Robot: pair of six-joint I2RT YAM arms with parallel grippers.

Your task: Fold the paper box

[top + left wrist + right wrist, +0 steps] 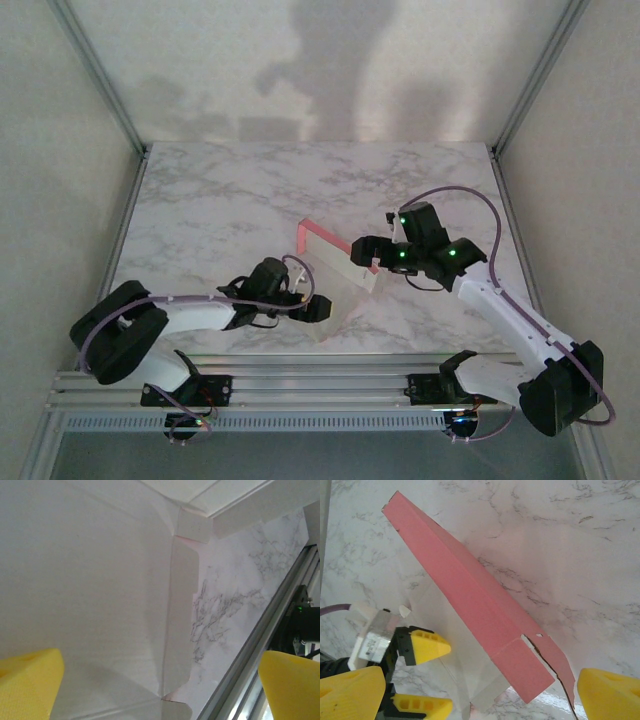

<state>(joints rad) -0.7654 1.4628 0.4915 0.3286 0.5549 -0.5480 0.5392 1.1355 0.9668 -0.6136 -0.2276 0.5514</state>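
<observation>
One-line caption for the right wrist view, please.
Half-folded paper box, pink wall raised, on marble table; left gripper open beside it.

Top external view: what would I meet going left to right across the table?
White left robot arm → black left pincer → thin pink and off-white cardboard paper box → black right pincer → white right robot arm.

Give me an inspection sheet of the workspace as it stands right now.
Surface: marble table.
Job's things: paper box, part folded, off-white inside up, one long pink wall raised.
Clutter: nothing seen.
Grippers: left claw open at the box's near edge; right claw open beside the pink wall.
Cables: purple cable running along each arm.
Surroundings: white walls; aluminium rail at the near edge.
</observation>
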